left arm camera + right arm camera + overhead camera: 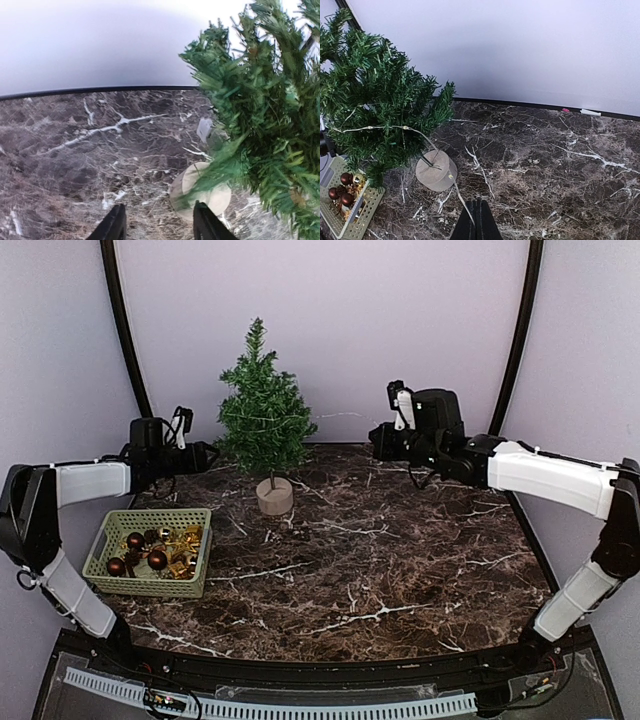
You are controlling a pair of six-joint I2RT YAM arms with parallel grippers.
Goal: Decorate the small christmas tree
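Observation:
The small christmas tree (260,410) stands at the back centre on its pale wooden stump base (274,495). A thin light string (454,184) lies across its branches and runs out to the right through the air. My right gripper (476,222) is shut on that string; it hangs right of the tree (375,110). My left gripper (160,227) is open with nothing between its fingers. It hovers just left of the lower branches (260,120), above the stump base (205,192). From above, the left gripper (210,455) and right gripper (376,440) flank the tree.
A green perforated basket (200,562) sits at the front left, holding dark red balls (157,559) and gold ornaments (183,545). The basket (364,212) also shows in the right wrist view. A curved white backdrop closes off the marble table's far side.

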